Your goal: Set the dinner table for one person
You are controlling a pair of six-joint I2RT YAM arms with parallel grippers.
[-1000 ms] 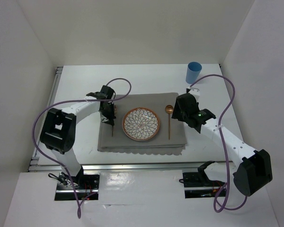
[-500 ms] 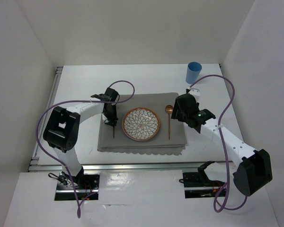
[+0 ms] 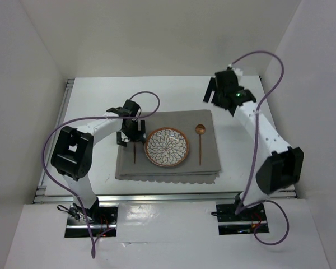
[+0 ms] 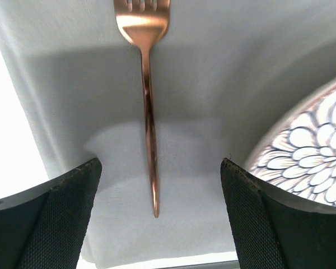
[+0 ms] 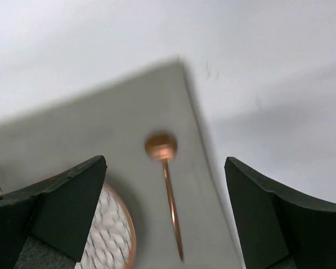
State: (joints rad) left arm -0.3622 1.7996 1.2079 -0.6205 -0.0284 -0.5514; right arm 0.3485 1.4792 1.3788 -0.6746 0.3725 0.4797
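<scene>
Copper fork (image 4: pixel 147 112) on grey placemat (image 4: pixel 224 78)

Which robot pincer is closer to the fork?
Left. The left pincer hangs over the handle of the fork on the grey placemat; the right pincer is away past its far right corner, beyond the spoon.

Dinner table (image 3: pixel 101 95), large flat white rectangular tabletop, lying level, aluminium rails along its left and near edges, reaching past the grey scallop-edged placemat (image 3: pixel 210 159) on every side, widest white margins left and right of the placemat, near rail just in front of it
</scene>
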